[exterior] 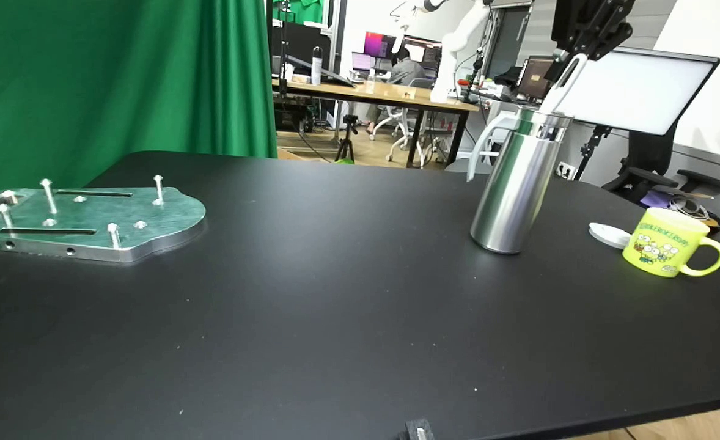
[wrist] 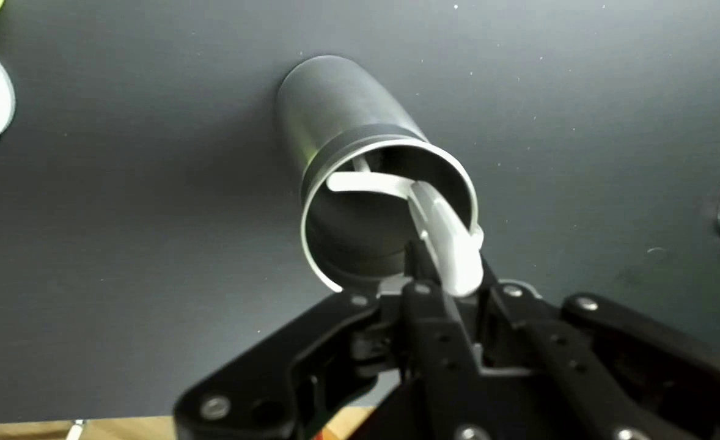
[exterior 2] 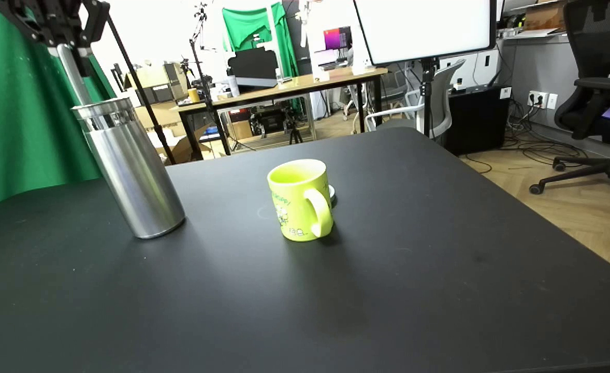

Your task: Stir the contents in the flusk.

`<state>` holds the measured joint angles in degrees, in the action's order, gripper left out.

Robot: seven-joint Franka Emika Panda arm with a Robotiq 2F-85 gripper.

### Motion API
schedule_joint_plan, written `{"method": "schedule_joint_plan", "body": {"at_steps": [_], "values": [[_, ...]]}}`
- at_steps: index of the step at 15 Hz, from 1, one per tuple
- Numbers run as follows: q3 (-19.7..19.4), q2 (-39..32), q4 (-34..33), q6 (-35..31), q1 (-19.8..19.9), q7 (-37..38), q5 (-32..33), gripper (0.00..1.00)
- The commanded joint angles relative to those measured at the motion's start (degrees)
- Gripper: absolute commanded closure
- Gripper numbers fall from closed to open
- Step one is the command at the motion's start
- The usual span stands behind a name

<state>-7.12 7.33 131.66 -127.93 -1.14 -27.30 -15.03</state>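
The flusk, a tall steel flask (exterior: 516,189), stands on the black table; it also shows in an exterior view (exterior 2: 134,176) and in the wrist view (wrist: 341,101). It appears to lean in both exterior views; I cannot tell whether it is truly tilted. Its pale side handle (exterior: 484,146) points away from the mug. My gripper (wrist: 455,269) is above the flask's open mouth, shut on a white utensil (wrist: 442,229). The utensil (exterior: 562,88) slants down through the mouth. Its lower end and the flask's contents are hidden. The gripper also shows at the top of an exterior view (exterior 2: 72,46).
A yellow-green mug (exterior 2: 297,204) stands beside the flask, with a white lid (exterior: 609,235) lying next to it. A green metal plate with upright bolts (exterior: 91,214) lies at the table's left edge in an exterior view. A large bright screen (exterior: 641,91) stands behind the table.
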Motion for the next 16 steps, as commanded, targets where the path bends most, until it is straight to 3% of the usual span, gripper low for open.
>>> {"method": "schedule_joint_plan", "body": {"at_steps": [1,7,16], "values": [[0.90,-3.50,-1.72,-0.02,0.28,-2.92,-2.68,0.96],[1.72,-3.69,-2.58,0.67,0.62,-3.34,-2.08,0.96],[1.52,2.47,-5.50,4.21,1.56,-1.09,1.96,0.96]]}}
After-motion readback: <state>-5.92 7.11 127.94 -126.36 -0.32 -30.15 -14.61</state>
